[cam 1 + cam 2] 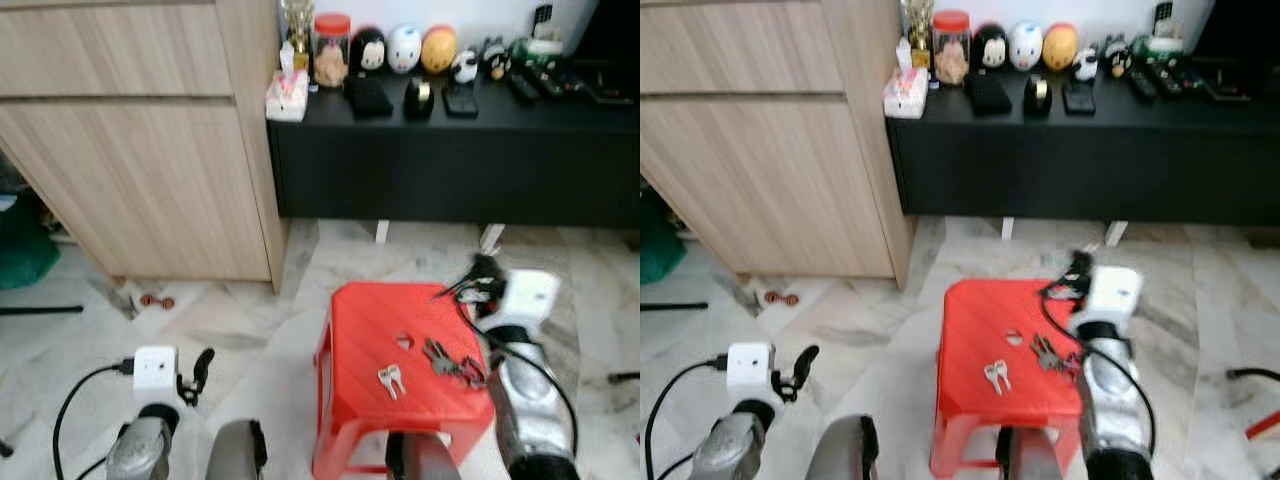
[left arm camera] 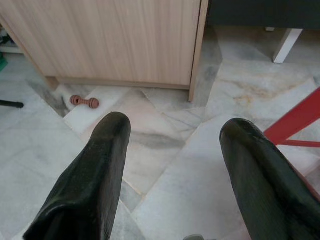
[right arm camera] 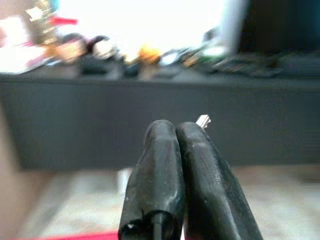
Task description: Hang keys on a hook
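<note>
A red plastic stool (image 1: 370, 330) stands on the marble floor in front of me. On its seat lie a small pair of silver keys (image 1: 390, 378) and a darker key bunch (image 1: 452, 363) close to my right forearm. My right gripper (image 1: 470, 282) hovers over the stool's far right corner. Its fingers (image 3: 165, 150) are pressed together, and a small silver tip (image 3: 202, 120), apparently a key, pokes out between them. My left gripper (image 2: 175, 130) hangs low at the left over the floor, fingers wide apart and holding nothing.
A light wood cabinet (image 1: 150, 150) fills the left. A low black sideboard (image 1: 450, 160) carries jars, round figurines and remotes along the back wall. A small brown dumbbell-shaped toy (image 2: 84, 101) lies on the floor by the cabinet foot. Cables trail at the far right.
</note>
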Controlling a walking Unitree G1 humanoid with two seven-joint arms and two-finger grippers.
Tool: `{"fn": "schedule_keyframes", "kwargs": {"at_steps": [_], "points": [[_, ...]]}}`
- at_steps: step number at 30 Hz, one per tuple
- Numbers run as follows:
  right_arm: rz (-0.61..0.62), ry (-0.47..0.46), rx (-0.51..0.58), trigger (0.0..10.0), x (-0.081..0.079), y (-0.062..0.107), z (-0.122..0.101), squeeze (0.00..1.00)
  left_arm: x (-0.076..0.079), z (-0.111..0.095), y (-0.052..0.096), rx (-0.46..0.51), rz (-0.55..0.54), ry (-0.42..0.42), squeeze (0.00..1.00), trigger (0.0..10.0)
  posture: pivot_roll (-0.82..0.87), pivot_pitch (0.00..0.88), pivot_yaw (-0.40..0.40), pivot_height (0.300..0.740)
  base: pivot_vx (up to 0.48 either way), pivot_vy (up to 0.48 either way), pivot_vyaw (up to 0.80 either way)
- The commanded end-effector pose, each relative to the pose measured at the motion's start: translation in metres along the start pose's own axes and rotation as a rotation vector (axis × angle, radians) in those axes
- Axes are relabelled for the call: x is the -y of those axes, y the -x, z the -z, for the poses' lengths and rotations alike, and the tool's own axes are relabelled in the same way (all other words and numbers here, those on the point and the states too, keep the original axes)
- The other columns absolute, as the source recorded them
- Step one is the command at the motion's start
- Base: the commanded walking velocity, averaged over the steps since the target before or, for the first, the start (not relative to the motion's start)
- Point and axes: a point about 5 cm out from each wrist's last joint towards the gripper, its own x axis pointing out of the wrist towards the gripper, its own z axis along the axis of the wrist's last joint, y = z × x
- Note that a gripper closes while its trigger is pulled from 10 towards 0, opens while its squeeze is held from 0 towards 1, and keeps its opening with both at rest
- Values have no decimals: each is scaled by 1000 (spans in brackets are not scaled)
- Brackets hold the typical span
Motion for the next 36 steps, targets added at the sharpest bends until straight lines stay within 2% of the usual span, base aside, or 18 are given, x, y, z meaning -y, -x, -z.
{"fn": "schedule_keyframes", "kwargs": {"at_steps": [1,4,5,6,7,10,13,18,20,21,27,28,29,30,31,32,33,36], "points": [[48,28,65,0,0,3,-16,0,-1,0,-3,8,2,2,0,10000,-23,0,-24,600,0,0,0],[50,17,74,0,-4,4,-20,0,0,-1,-6,18,7,11,0,10000,-27,0,-28,600,0,0,0],[28,-3,79,3176,-12,4,-25,0,1,-2,-8,29,10,22,0,10000,-25,0,-33,600,0,0,0],[28,-3,79,3176,-12,4,-25,0,1,-2,-8,29,10,22,0,10000,-25,0,-33,600,0,0,0],[6,-8,77,10000,-19,4,-27,0,2,-3,-8,36,8,27,0,10000,-25,0,-36,600,0,0,0],[-100,-46,66,10000,-40,5,-33,0,3,-2,-9,38,4,26,0,10000,-24,0,-45,600,0,0,0],[12,-193,-142,10000,-36,2,-15,0,4,1,-9,33,4,21,0,10000,-21,0,-50,600,0,0,0],[-218,-30,-458,10000,-46,6,24,0,4,4,-7,34,2,23,0,10000,-24,0,-53,600,0,0,0],[-155,-429,-367,10000,-45,-6,1,0,5,5,-7,32,3,24,0,10000,-21,0,-59,600,0,0,0],[-126,-448,-338,10000,-42,-9,-3,0,5,5,-7,32,1,25,0,10000,-21,0,-59,600,0,0,0],[-315,-140,-217,10000,-49,-15,-18,0,6,7,-7,28,7,19,0,10000,-22,0,-55,600,0,0,0],[-171,-639,-345,10000,-49,-18,-14,0,6,7,-7,29,8,19,0,10000,-21,0,-56,600,0,0,0],[-82,-848,-408,10000,-46,-17,-8,0,6,6,-8,32,7,19,0,10000,-21,0,-58,600,0,0,0],[-82,-848,-408,10000,-46,-17,-8,0,6,6,-8,32,7,19,0,10000,-21,0,-58,600,0,0,0],[-101,-646,-417,10000,-43,-17,-3,0,6,6,-8,34,6,19,0,10000,-23,0,-56,600,0,0,0],[-225,-278,-358,10000,-47,-16,-4,0,6,5,-9,35,4,19,0,10000,-22,0,-54,600,0,0,0],[-284,-141,-315,10000,-50,-15,-6,0,6,5,-9,35,4,19,0,10000,-20,0,-53,600,0,0,0],[-12,-997,-435,10000,-49,-18,-3,0,6,6,-8,33,5,18,0,10000,-24,0,-52,600,0,0,0]]}}
